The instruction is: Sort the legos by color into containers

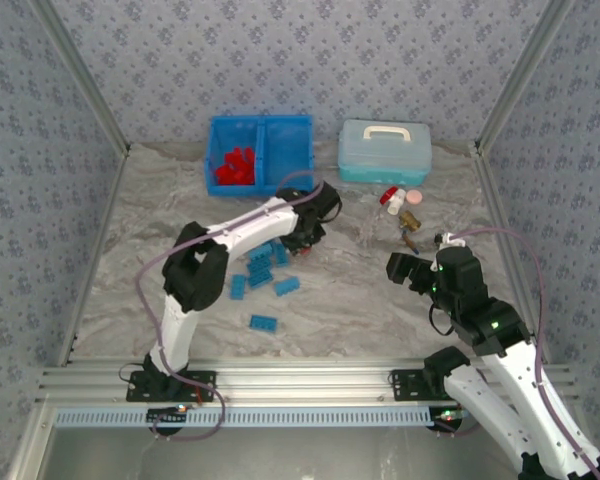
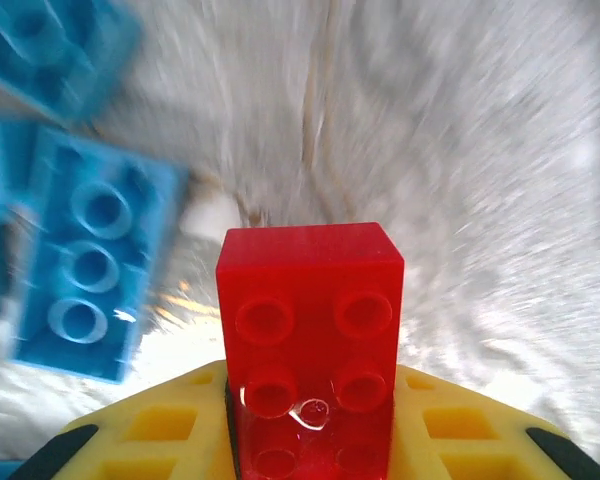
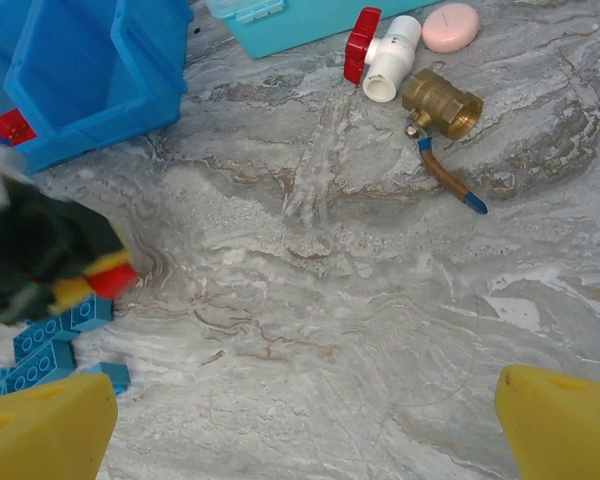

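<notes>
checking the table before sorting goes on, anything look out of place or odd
Nothing looks spilled or broken. A brass valve, a white fitting with a red cap and a pink disc lie by the pale blue case: none is a lego. The left gripper holds a red lego.

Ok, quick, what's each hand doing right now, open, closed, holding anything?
The left hand is closed on a red brick.
The right hand is open and empty.

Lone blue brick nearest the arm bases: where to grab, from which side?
Come straight down and pinch the blue brick across its narrow width, on the long side walls. It lies flat, apart from the other bricks, so both are free.
</notes>
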Controlling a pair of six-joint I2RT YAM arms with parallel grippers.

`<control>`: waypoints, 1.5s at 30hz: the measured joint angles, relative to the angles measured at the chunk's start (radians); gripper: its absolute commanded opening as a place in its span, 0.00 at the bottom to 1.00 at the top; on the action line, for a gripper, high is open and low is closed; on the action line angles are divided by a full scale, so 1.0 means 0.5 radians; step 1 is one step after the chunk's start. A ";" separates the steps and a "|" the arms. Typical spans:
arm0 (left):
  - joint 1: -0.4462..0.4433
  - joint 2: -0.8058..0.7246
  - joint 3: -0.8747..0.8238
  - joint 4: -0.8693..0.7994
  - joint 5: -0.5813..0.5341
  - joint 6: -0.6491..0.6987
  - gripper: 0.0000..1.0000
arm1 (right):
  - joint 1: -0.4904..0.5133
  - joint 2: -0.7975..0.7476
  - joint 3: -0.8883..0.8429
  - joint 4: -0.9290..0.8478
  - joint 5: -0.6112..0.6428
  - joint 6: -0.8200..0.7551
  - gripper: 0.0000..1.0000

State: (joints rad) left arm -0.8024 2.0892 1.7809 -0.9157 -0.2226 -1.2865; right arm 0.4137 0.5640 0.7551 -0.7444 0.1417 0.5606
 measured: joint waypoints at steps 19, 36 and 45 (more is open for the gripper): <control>1.124 0.552 1.717 0.137 0.200 1.208 0.29 | -0.005 0.237 0.000 0.140 -0.002 0.001 1.00; 1.209 1.073 1.849 0.688 0.361 1.479 0.78 | -0.008 0.288 0.002 0.140 -0.001 -0.008 1.00; 1.175 0.455 1.630 0.383 0.386 1.344 0.78 | 0.042 0.383 0.095 0.206 -0.181 -0.107 0.98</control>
State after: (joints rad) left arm -0.2150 2.3165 2.5958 -0.7242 -0.0296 -0.6147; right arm 0.4347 0.7555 0.8028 -0.6415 0.0513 0.5072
